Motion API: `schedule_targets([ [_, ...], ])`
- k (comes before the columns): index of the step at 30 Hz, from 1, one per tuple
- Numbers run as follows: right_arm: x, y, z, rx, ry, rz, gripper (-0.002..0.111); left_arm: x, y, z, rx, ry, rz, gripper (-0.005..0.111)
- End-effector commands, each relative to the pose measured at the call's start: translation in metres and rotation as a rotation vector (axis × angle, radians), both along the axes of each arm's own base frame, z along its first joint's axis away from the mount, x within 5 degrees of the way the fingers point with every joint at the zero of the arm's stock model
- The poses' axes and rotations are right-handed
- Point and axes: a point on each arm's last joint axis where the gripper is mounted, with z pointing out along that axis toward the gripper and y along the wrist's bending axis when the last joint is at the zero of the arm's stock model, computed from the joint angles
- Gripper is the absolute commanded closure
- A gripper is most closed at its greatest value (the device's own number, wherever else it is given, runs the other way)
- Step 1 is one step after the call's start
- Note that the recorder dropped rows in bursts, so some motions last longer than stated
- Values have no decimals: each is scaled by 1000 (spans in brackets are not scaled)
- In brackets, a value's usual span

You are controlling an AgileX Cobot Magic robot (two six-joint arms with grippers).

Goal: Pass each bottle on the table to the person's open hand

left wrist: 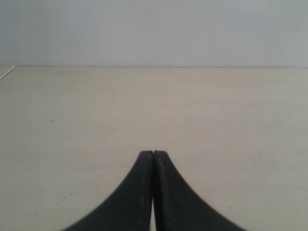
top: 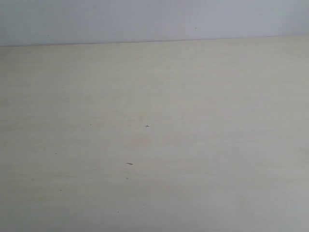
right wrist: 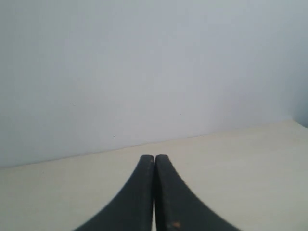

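The pale beige wood-grain table (top: 193,145) fills the exterior view, marked only by a few tiny dark specks. No bottle and no person's open hand shows in any view. Neither arm appears in the exterior view. In the left wrist view my left gripper (left wrist: 153,153) is shut, its two black fingers pressed together with nothing between them, well above the table (left wrist: 231,110). In the right wrist view my right gripper (right wrist: 154,157) is likewise shut and holds nothing, above the table (right wrist: 250,159) and facing the wall.
A plain pale grey wall (top: 154,19) rises behind the table's far edge. The same wall (right wrist: 144,72) fills most of the right wrist view. A thin white strip (left wrist: 7,73) lies at the table's edge in the left wrist view.
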Motion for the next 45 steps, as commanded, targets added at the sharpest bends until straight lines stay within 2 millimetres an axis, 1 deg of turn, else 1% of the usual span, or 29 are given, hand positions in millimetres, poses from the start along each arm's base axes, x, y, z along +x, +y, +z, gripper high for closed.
schedule_targets([
  [1, -1, 0, -17, -2, -67, -6, 108, 0, 0, -1, -11, -5, 3, 104],
  [3, -2, -1, -24, -14, -1, -15, 108, 0, 0, -1, -11, -3, 3, 104],
  [6, -2, -1, -27, -41, 38, -22, 108, 0, 0, -1, -9, -3, 4, 104],
  [15, -2, -1, -26, -45, 20, -21, 108, 0, 0, -1, -9, -1, 4, 104],
  [19, -2, -1, -22, -26, -24, -18, 108, 0, 0, -1, -9, -1, 4, 104],
  [24, -2, 0, -22, 24, -21, -11, 108, 0, 0, -1, -9, -1, 4, 104],
  [28, -2, 0, -23, -27, -8, -4, 108, 0, 0, -1, -9, -1, 4, 104],
  [36, -2, 1, -33, -136, 99, 7, 108, 0, 0, -1, -9, -1, 4, 104],
  [40, -2, 0, -32, -69, 91, 0, 108, 0, 0, -1, -9, -1, 4, 104],
  [43, -2, -1, -26, 51, 27, -14, 108, 0, 0, -1, -9, -1, 4, 104],
  [45, -2, -1, -25, 93, 11, -18, 108, 0, 0, -1, -9, -1, 4, 104],
])
